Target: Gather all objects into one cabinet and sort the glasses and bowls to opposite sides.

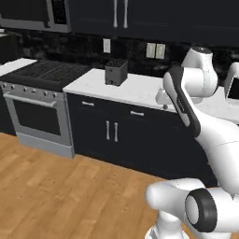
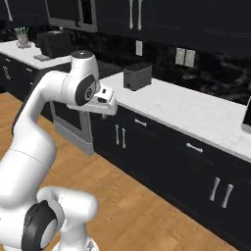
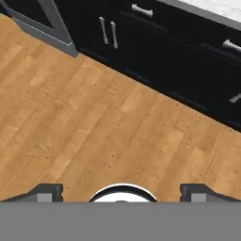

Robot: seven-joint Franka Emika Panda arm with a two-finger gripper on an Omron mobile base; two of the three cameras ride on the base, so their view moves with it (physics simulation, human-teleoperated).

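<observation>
My gripper [image 3: 121, 192] hangs in front of the counter and faces down at the wooden floor. Its two dark fingertips [image 3: 47, 192] stand far apart with nothing between them, so it is open. In the right base view the white hand [image 2: 105, 100] sits at the end of the folded arm, level with the counter edge. The same hand [image 1: 161, 97] is partly hidden behind the forearm in the left base view. The objects, the glasses, the bowls and the cabinet are out of view.
A dark toaster [image 1: 115, 71] stands on the white counter [image 1: 140, 91], with a stove [image 1: 39, 74] to its left. Dark wall cupboards [image 1: 120, 13] above have shut doors. Black base cupboards [image 3: 141, 33] line the wood floor [image 3: 94, 117].
</observation>
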